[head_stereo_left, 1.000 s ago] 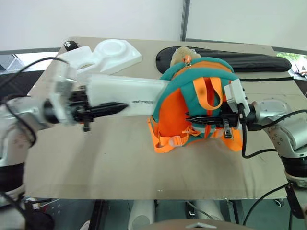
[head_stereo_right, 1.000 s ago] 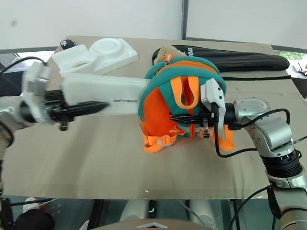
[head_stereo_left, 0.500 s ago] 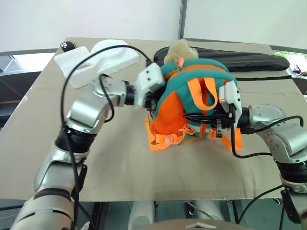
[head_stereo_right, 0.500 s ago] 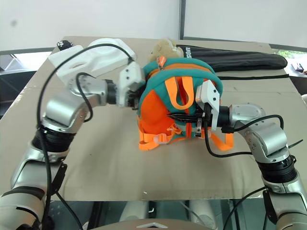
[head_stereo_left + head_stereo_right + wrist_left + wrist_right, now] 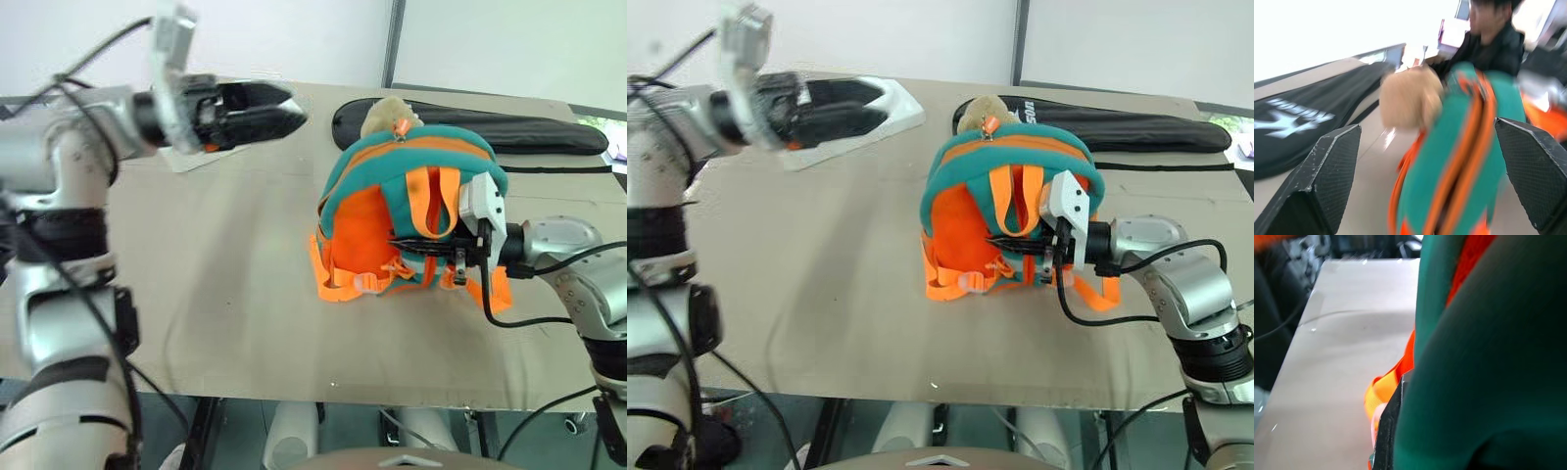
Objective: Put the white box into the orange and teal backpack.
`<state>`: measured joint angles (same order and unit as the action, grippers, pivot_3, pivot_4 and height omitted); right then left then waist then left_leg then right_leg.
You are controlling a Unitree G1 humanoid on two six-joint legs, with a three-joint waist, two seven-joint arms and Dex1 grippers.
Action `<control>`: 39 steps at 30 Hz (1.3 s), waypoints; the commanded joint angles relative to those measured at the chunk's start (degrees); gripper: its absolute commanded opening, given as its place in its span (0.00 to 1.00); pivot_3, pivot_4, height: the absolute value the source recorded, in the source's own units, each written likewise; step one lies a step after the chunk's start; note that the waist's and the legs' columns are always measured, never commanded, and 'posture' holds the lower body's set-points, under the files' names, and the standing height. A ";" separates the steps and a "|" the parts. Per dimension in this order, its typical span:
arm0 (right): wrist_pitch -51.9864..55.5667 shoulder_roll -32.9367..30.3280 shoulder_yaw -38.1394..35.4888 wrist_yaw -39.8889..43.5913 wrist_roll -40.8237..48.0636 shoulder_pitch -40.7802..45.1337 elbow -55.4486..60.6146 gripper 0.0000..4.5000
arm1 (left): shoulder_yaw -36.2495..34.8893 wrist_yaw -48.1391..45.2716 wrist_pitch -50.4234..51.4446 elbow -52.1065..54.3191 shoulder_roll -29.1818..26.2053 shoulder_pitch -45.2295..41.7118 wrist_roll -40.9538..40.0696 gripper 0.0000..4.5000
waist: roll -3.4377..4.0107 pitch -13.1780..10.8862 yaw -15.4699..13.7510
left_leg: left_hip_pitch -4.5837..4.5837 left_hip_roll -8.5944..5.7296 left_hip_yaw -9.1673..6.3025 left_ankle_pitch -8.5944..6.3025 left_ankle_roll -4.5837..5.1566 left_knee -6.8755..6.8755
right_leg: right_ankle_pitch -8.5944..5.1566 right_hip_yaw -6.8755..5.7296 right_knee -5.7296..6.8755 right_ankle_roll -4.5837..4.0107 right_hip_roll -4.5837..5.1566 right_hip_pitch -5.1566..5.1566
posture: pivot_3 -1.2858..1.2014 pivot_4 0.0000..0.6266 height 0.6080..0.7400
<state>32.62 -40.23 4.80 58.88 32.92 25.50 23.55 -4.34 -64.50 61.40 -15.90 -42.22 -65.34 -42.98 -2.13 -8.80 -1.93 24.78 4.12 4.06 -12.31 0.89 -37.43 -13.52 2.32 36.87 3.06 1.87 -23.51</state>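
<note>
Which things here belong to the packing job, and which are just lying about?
Job: orange and teal backpack; right pincer, shut on the backpack's fabric; left pincer, open.
Lying about: black racket cover; white styrofoam tray.

Bright daylight, motion-blurred wrist views, overexposed background

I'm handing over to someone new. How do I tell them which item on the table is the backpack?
Start at the tan table. In front of the long flat black racket cover at its far edge stands the orange and teal backpack. It is the one rounded, brightly coloured thing there, with orange straps and a beige plush charm at its top.
</note>
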 commanded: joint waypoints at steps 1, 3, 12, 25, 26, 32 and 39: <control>-1.51 -0.70 0.73 0.85 -1.05 -0.73 2.23 0.00 | -2.77 7.94 11.20 -7.17 5.35 -4.87 -1.82 0.99 | 0.00 0.00 0.76 | 0.02 0.01 -0.02 0.00 0.00 0.02 | 0.04 0.02 0.00 0.09 -0.05 -0.03 | 0.52 0.24 1.00; -2.18 -0.95 1.09 1.01 -1.74 -1.25 2.66 0.00 | -5.86 11.33 14.78 -11.47 8.38 -6.59 -2.57 0.99 | 0.01 -0.01 1.36 | 0.02 0.02 -0.09 0.00 -0.01 0.12 | 0.00 0.01 0.08 0.15 -0.08 -0.09 | 0.52 0.24 1.00; -4.02 -1.45 1.18 1.36 -2.52 -4.04 4.06 0.00 | -13.85 18.73 21.87 -25.03 20.23 -10.16 -4.14 0.99 | 0.02 -0.02 2.41 | 0.05 0.03 -0.16 -0.01 -0.02 0.23 | -0.04 -0.02 0.07 0.15 -0.13 -0.14 | 0.52 0.24 1.00; -3.67 0.26 -0.43 -2.48 -2.98 -4.08 2.98 0.00 | -18.19 22.34 30.82 -15.53 22.99 -4.78 -12.14 0.09 | 0.01 -0.03 2.63 | 0.00 0.00 -0.16 0.00 -0.03 0.19 | -0.03 0.03 0.19 0.16 -0.11 -0.12 | 0.52 0.24 1.00; -2.52 1.10 -0.99 -4.19 -2.51 -3.62 2.58 0.00 | -20.59 23.01 30.27 -14.92 23.18 -5.13 -12.65 0.03 | 0.01 -0.03 2.63 | 0.01 0.00 -0.16 0.00 -0.03 0.18 | -0.03 0.02 0.19 0.16 -0.11 -0.12 | 0.52 0.24 1.00; 6.46 7.86 -7.56 -15.87 3.77 -1.16 -0.29 0.00 | -33.32 28.23 30.75 -9.11 19.86 -5.60 -22.02 0.00 | 0.01 -0.03 2.79 | 0.00 0.01 -0.17 0.00 -0.04 0.19 | -0.02 0.01 0.22 0.15 -0.10 -0.13 | 0.52 0.24 1.00; 12.18 16.96 -18.48 -29.48 15.08 2.90 -3.77 0.00 | -42.36 40.71 29.45 9.50 15.73 4.92 -31.34 0.00 | 0.03 -0.04 2.75 | -0.04 0.05 -0.11 0.01 -0.07 0.25 | -0.01 0.06 0.24 0.15 -0.01 -0.15 | 0.52 0.24 1.00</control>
<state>44.47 -23.43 -8.90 32.95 45.94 28.13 19.94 -43.26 -24.83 92.16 -11.44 -25.35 -60.76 -70.20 -2.10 -8.84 0.82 24.75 4.16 3.94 -12.30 0.81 -37.17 -13.53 2.34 37.11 3.20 1.87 -23.65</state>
